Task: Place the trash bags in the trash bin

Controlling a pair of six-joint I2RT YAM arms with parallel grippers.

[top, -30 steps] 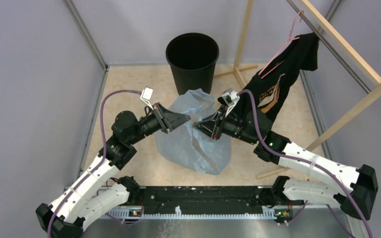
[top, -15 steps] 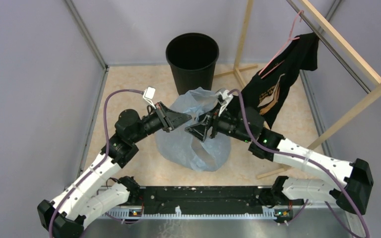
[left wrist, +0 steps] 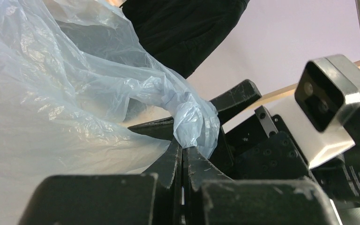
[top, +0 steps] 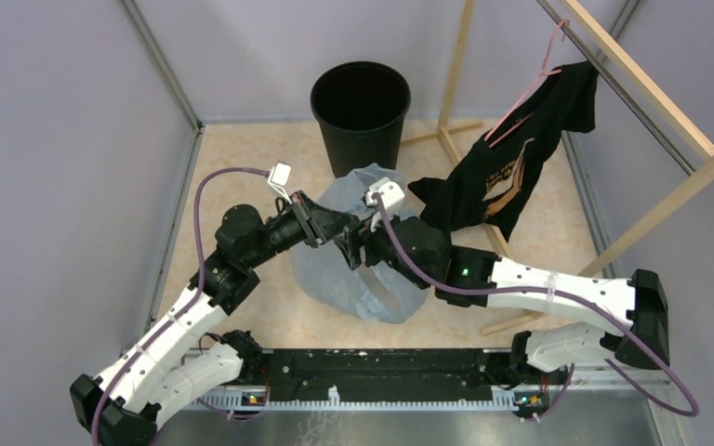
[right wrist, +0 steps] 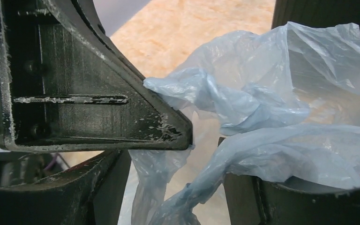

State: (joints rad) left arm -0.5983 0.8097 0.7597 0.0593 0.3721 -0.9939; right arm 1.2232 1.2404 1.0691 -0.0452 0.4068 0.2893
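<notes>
The trash bag (top: 376, 283), a pale blue translucent film sack, stands crumpled on the beige floor (top: 260, 177) at the centre of the enclosure, directly ahead of both arm bases. The trash bin (top: 363, 149), a round black wastebasket with an open top, stands upright at 12 o'clock from the bag, close behind it and against the back wall. No part of the bag is inside the bin. The left gripper (top: 342, 226) reaches in from 9 o'clock and meets the bag's upper edge. The left wrist view shows its two fingers pressed flat together, with a twisted wad of film pinched at their tips. The right gripper (top: 351, 251) comes in from 3 o'clock and sits just beside the left one, nearly tip to tip. In the right wrist view its fingers stand wide apart. A rope of film runs down between them and a fold lies over the right-hand finger, so this gripper is spread and clamps nothing. At 2 o'clock from the bag a black T-shirt (top: 502, 167) hangs on a pink hanger (top: 530, 88) from a wooden rack (top: 651, 84), and its lower hem lies near the right forearm.
</notes>
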